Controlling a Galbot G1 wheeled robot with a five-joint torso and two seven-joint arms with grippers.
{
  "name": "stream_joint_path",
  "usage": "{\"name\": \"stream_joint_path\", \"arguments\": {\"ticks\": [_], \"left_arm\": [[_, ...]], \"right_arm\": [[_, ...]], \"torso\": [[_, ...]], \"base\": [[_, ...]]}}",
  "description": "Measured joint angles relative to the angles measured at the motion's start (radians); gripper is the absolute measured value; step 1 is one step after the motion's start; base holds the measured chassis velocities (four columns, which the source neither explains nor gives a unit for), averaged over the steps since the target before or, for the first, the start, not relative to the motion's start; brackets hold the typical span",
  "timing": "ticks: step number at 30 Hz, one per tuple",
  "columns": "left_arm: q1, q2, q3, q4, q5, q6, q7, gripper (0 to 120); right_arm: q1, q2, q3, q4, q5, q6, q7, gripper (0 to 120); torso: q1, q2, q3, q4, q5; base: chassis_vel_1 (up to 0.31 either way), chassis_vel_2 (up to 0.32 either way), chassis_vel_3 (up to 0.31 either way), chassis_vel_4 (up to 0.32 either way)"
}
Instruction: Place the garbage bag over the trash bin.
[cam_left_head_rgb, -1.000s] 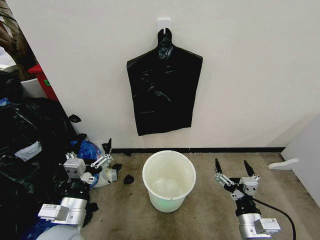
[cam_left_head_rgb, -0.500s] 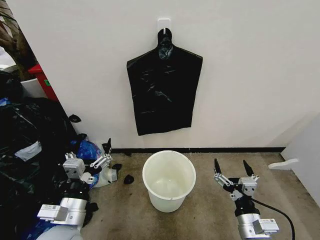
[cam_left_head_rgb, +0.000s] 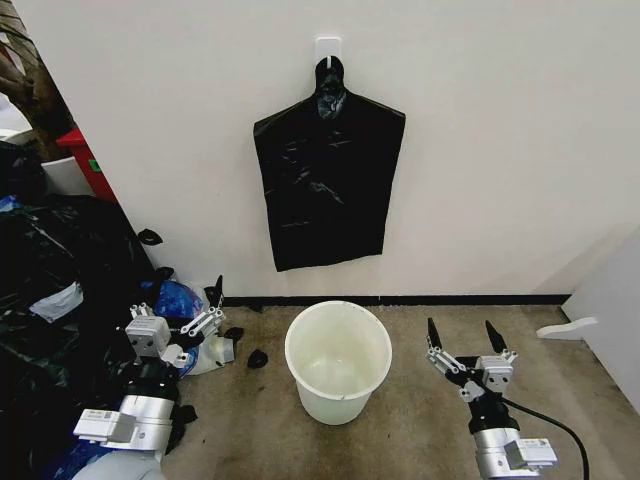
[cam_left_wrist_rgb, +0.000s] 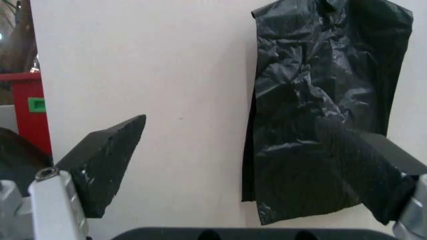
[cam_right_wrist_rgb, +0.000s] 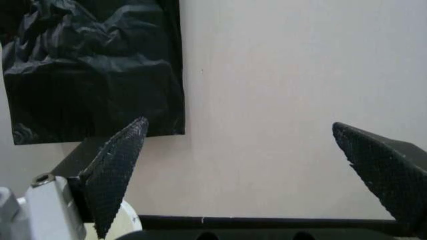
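Hanging flat against the wall, the garbage bag (cam_left_head_rgb: 328, 180) was bunched at a narrow neck on a white hook (cam_left_head_rgb: 328, 48), its lower edge ending above the dark baseboard (cam_left_head_rgb: 400, 299). The trash bin (cam_left_head_rgb: 338, 361) stood upright on the floor (cam_left_head_rgb: 420, 430) just below the bag and close to the wall, its round mouth open.

The left gripper (cam_left_head_rgb: 214, 304) was held low to the left of the bin, well apart from it, with its fingers spread and nothing between them; in the left wrist view the gripper (cam_left_wrist_rgb: 247, 170) faced the wall with the hanging bag (cam_left_wrist_rgb: 320, 105) behind one finger. The right gripper (cam_left_head_rgb: 461, 336) sat low to the right of the bin, also spread wide and empty; its wrist view showed the gripper (cam_right_wrist_rgb: 253, 165) aimed at bare wall, with the bag's lower corner (cam_right_wrist_rgb: 93, 70) off to one side.

A heap of stuffed black bags (cam_left_head_rgb: 55, 290) lay along the floor's left edge.
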Motion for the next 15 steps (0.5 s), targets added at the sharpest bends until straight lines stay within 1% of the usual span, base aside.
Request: {"name": "stream_joint_path", "arguments": {"ticks": [10, 15], "left_arm": [[-0.002, 0.002, -0.002, -0.003, 0.001, 0.007, 0.001, 100], [-0.004, 0.004, 0.005, -0.019, -0.004, 0.057, -0.043, 100]], "right_arm": [[-0.001, 0.000, 0.000, -0.003, 0.000, 0.005, 0.000, 100], [-0.001, 0.000, 0.000, -0.003, 0.000, 0.006, 0.001, 100]], "torso": [[0.000, 0.000, 0.000, 0.0000, 0.0000], [0.000, 0.000, 0.000, -0.0001, 0.0000]], "base": [[0.000, 0.000, 0.000, 0.000], [0.000, 0.000, 0.000, 0.000]]}}
